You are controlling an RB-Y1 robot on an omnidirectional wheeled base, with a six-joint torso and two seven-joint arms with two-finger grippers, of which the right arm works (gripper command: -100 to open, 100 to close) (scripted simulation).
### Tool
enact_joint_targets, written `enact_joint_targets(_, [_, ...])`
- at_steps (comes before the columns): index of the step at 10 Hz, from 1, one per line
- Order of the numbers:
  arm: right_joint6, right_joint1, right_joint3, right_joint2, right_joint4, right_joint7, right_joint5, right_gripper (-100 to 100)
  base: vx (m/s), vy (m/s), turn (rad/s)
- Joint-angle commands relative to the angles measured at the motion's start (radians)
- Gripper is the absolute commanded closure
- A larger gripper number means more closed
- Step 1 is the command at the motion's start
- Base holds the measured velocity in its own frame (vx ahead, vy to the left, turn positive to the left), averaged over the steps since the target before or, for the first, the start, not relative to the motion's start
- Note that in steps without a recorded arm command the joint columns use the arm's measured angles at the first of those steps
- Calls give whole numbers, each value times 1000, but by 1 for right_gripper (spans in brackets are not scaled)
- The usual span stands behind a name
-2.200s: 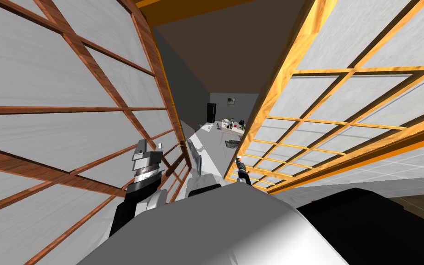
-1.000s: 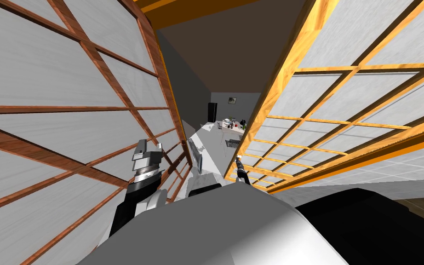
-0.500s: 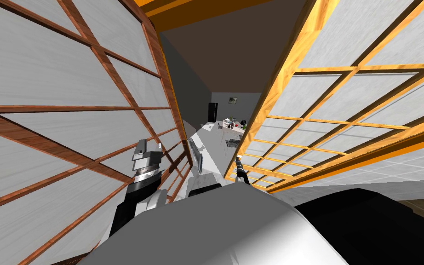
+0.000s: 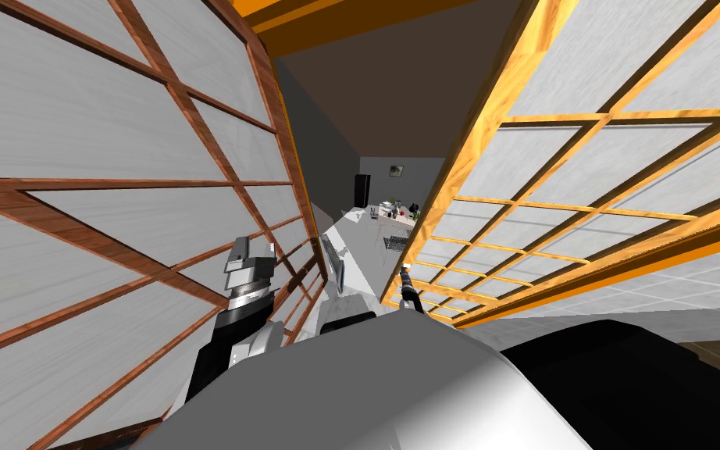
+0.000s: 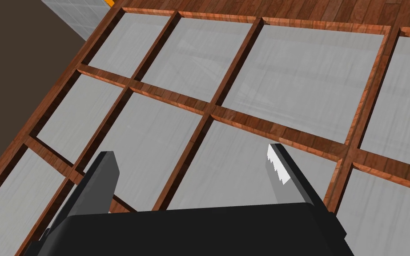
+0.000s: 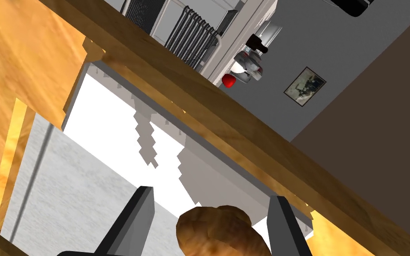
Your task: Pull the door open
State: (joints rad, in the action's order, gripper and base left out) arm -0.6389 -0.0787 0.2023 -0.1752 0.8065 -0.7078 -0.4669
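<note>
Right gripper (image 6: 211, 194): released, straddling the brown knob (image 6: 217, 227) on the yellow lattice door (image 6: 22, 53). Left gripper (image 5: 190, 150): released, facing the reddish lattice panel (image 5: 253, 126).

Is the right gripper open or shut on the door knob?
Open: the right gripper has its fingers apart either side of the brown knob, with gaps showing.

Our left gripper (image 5: 190, 152) holds its jaws wide apart before the door (image 5: 288, 75), a reddish-brown wooden lattice framing pale grey panes; one lattice bar runs between the jaws.
</note>
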Motion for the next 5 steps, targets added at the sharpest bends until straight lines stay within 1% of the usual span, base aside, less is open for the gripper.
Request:
enact_joint_targets(1, [-14,-1,11,-10,-36,13,-5,100,-6,-1,5])
enact_joint_targets(2, [-18,2,8,-11,-40,54,-3,100,-18,-6,10])
enact_joint_targets(3, [-18,2,8,-11,-40,54,-3,100,-17,-3,6])
enact_joint_targets(4, [-22,6,5,-12,-45,92,-1,100,-28,-5,30])
enact_joint_targets(5, [-26,10,2,-13,-49,118,1,100,-43,-12,38])
